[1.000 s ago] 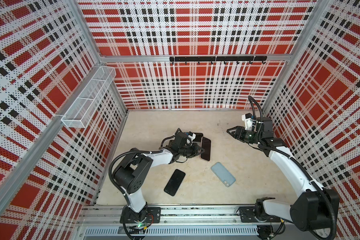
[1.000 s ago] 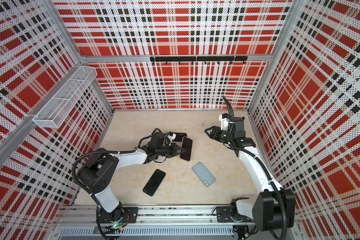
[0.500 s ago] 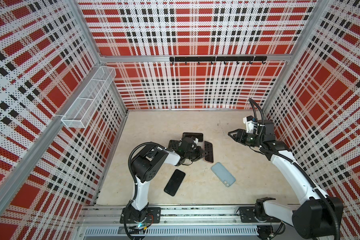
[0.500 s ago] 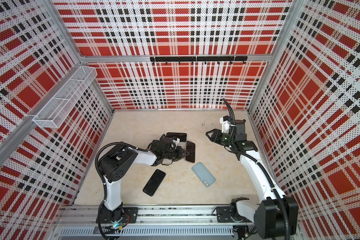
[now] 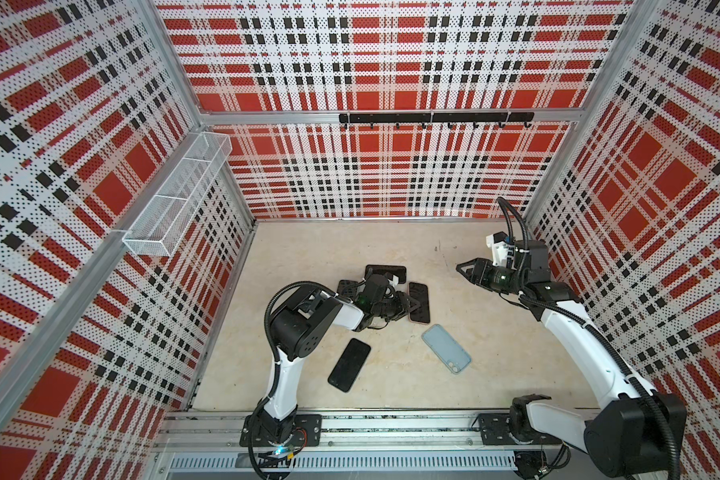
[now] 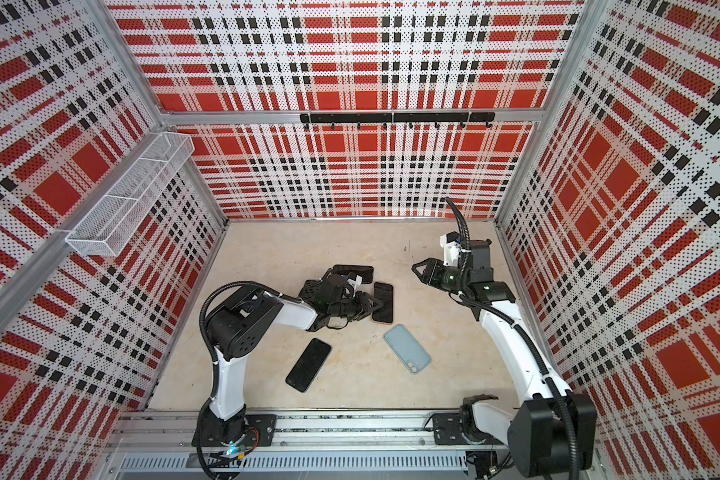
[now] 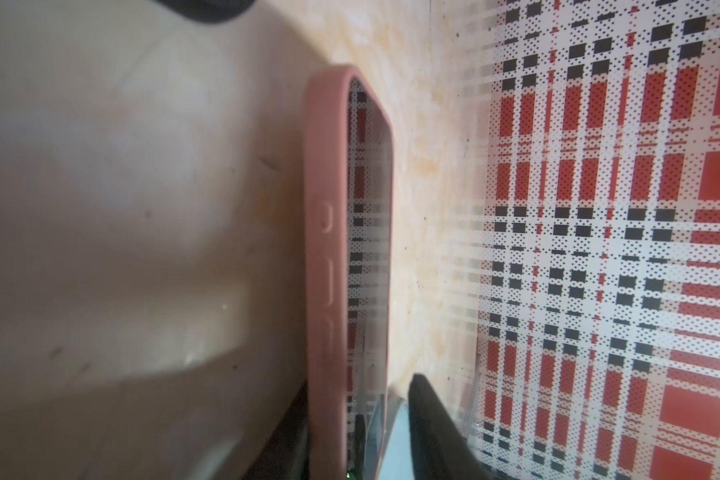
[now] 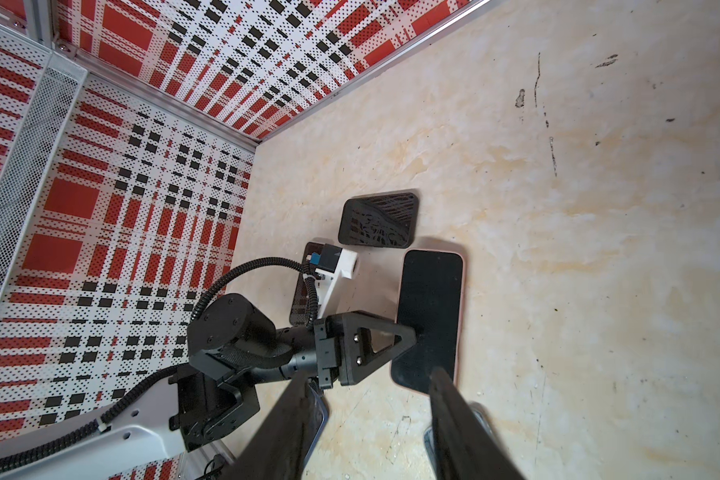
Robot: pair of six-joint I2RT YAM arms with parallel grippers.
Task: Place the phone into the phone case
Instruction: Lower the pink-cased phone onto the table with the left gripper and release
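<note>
A phone in a pink case (image 5: 419,303) (image 7: 325,249) lies screen-up in mid floor. My left gripper (image 5: 410,306) (image 7: 362,415) is turned on its side, jaws straddling that phone's long edge; the upper finger (image 7: 433,428) stands clear of the screen, so it is open. Toward the front lies a bare black phone (image 5: 349,365) (image 6: 308,365), and to its right an empty light blue phone case (image 5: 446,348) (image 6: 407,348). My right gripper (image 5: 463,268) (image 8: 371,424) hovers open and empty at the right, pointing toward the pink-cased phone (image 8: 431,307).
Two black phones lie just behind the left gripper. A white wire basket (image 5: 175,199) hangs on the left wall and a black hook rail (image 5: 433,117) on the back wall. Plaid walls close in the floor on three sides.
The left gripper's jaws have parted from the pink-cased phone's edge. Its elbow rose and swung right, nudging the phone slightly right. The right gripper drifted a little toward the front.
</note>
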